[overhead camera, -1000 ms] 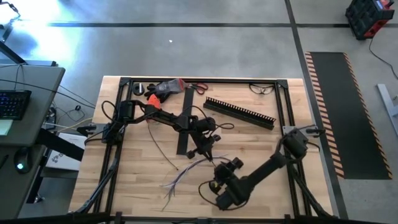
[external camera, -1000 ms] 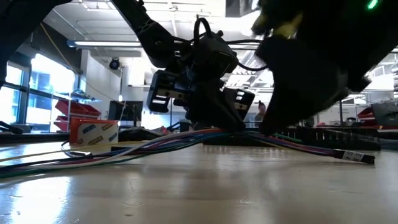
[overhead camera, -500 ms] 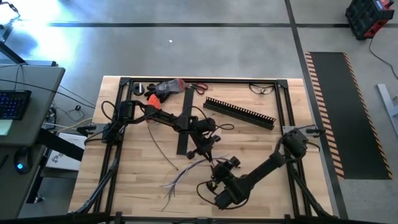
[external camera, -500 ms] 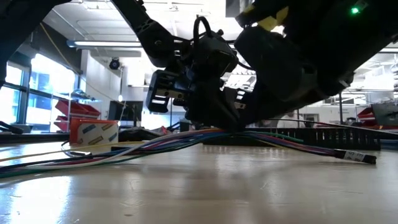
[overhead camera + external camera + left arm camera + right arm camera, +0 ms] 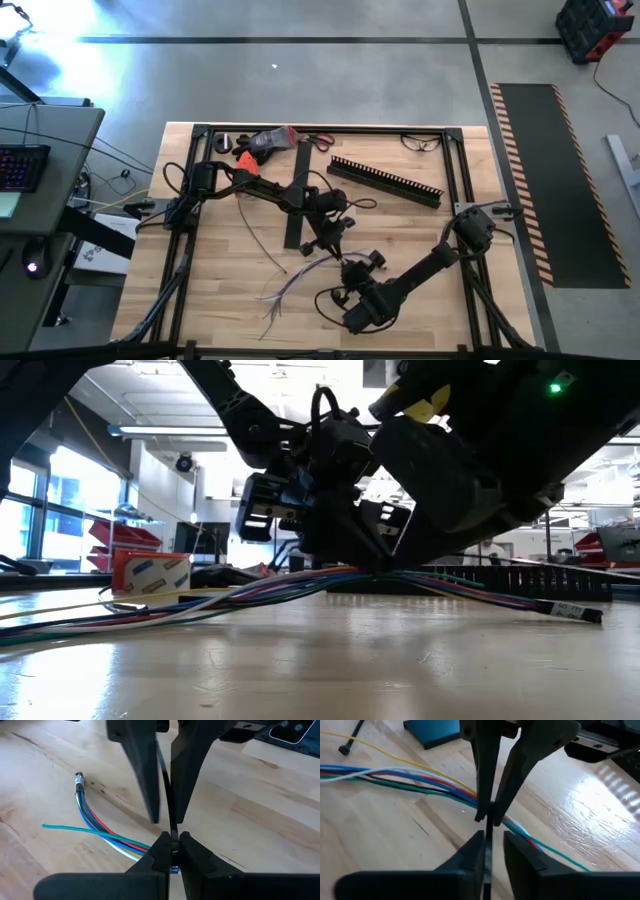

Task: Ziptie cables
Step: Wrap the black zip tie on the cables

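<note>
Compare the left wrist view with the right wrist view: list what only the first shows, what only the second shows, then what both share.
Only the left wrist view: the cables' bound end with its small connector, and one teal wire straying sideways.

Only the right wrist view: a flat blue object lying beyond the cables, a separate yellow wire, and a dark-headed tie near it.

Both: the wooden table, the multicoloured cables crossing it, and the two end effectors meeting over the bundle with a thin black strip between them.
</note>
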